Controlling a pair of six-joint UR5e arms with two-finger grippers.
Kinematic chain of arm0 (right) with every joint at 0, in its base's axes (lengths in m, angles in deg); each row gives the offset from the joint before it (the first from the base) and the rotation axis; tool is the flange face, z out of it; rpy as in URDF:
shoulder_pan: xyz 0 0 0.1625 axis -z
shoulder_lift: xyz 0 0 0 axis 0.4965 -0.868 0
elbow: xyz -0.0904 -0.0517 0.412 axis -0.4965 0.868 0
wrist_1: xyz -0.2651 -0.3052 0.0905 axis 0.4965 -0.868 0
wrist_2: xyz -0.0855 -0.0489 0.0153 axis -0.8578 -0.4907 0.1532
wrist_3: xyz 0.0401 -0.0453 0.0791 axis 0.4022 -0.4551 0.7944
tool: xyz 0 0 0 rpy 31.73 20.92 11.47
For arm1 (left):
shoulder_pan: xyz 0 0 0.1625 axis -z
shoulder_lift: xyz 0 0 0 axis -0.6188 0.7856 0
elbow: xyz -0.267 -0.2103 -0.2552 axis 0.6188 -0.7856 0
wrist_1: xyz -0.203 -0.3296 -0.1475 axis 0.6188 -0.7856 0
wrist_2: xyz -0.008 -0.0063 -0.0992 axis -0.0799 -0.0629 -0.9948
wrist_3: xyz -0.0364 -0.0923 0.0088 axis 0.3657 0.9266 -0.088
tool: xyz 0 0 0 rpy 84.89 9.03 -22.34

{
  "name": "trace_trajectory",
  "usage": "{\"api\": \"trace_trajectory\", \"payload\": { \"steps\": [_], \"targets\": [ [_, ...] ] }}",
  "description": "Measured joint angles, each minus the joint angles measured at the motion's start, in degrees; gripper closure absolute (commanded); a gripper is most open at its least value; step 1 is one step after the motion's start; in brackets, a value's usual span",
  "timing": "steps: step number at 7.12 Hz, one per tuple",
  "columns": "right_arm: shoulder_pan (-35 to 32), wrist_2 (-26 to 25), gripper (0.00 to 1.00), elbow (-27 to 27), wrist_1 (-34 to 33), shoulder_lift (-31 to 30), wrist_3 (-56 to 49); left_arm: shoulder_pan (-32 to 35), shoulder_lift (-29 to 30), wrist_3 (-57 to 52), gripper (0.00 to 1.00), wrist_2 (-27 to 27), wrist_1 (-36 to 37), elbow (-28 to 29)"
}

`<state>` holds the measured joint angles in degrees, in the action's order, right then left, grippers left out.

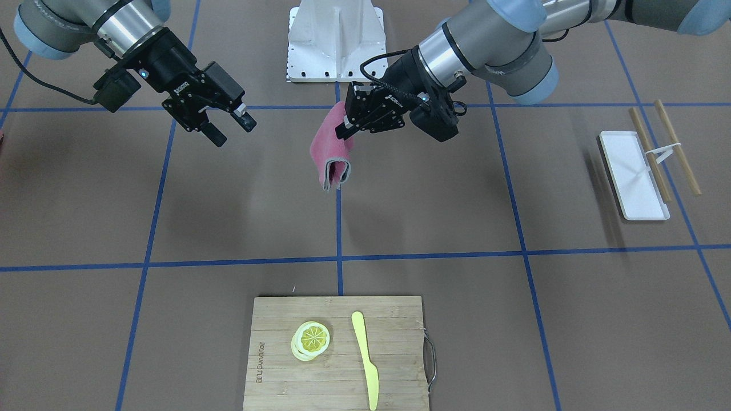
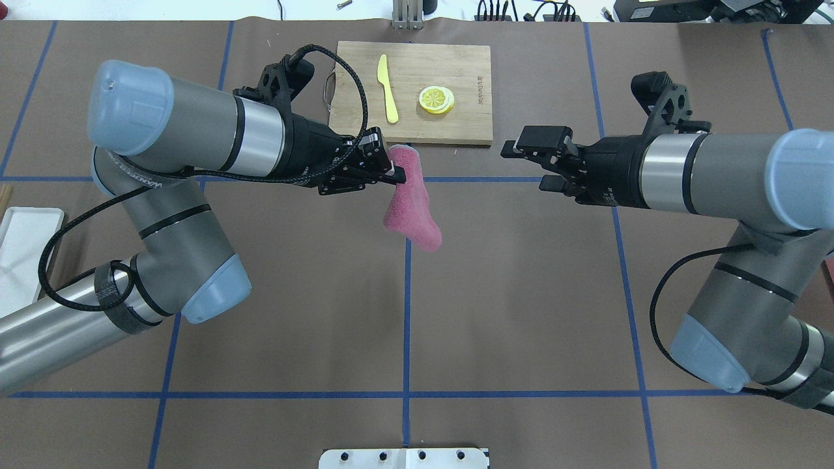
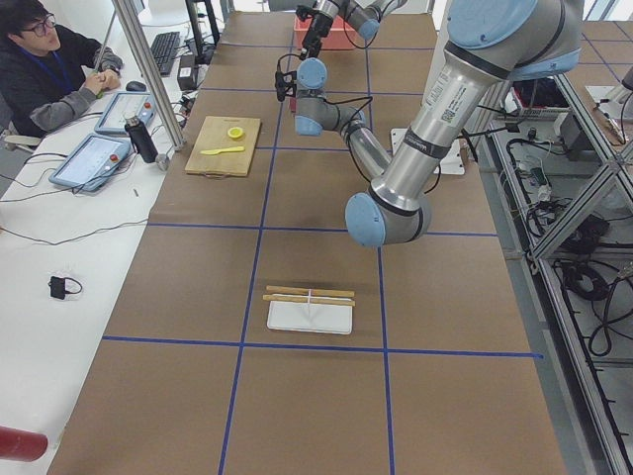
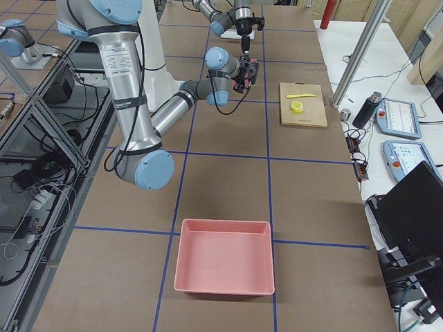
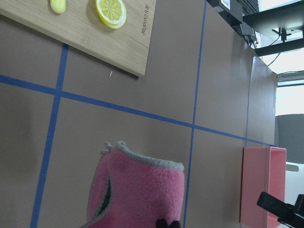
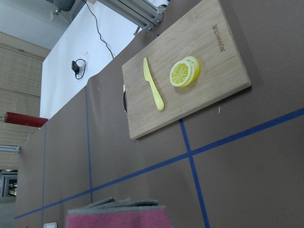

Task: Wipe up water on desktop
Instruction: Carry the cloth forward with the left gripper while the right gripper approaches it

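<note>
My left gripper [image 1: 346,125] [image 2: 393,173] is shut on the top edge of a folded pink cloth [image 1: 330,153] [image 2: 411,210]. The cloth hangs free above the brown desktop [image 1: 434,217] [image 2: 521,293], near the middle blue tape line. It also shows in the left wrist view [image 5: 137,190] and at the bottom of the right wrist view [image 6: 118,217]. My right gripper [image 1: 234,131] [image 2: 525,168] is open and empty, raised above the desktop, pointing toward the cloth from a short distance. I cannot make out any water on the desktop.
A bamboo cutting board [image 1: 274,365] [image 2: 469,98] carries lemon slices [image 1: 311,339] and a yellow knife [image 1: 365,359]. A white tray [image 1: 631,174] with two wooden sticks [image 1: 677,145] lies on my left. A pink bin [image 4: 225,256] sits far to my right.
</note>
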<state>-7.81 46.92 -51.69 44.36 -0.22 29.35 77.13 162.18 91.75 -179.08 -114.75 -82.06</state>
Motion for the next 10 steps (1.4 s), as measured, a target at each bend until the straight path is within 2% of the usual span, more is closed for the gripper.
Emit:
{"api": "trace_trajectory", "payload": {
  "steps": [2, 5, 6, 8, 10],
  "targets": [
    [4.19, -6.39, 0.07, 3.60, 8.82, 0.10, 1.58, -0.41, -0.06, 0.73, 1.00, 0.73, -1.84, -0.04],
    [7.37, -13.10, 0.09, 6.48, 12.69, 2.97, 5.41, -0.59, -0.44, 3.29, 1.00, 0.88, -5.68, 0.00],
    [8.13, -15.05, 0.10, 8.69, 16.12, 3.57, 6.70, -0.63, -0.59, 3.51, 1.00, 0.89, -6.55, 0.04],
    [8.69, -16.94, 0.10, 13.40, 23.15, 3.99, 9.43, -0.86, -0.79, 3.71, 1.00, 0.89, -7.68, 0.04],
    [8.74, -18.63, 0.11, 14.58, 24.60, 4.55, 12.09, -1.43, -0.82, 4.00, 1.00, 0.89, -7.93, -0.14]
  ]
}}
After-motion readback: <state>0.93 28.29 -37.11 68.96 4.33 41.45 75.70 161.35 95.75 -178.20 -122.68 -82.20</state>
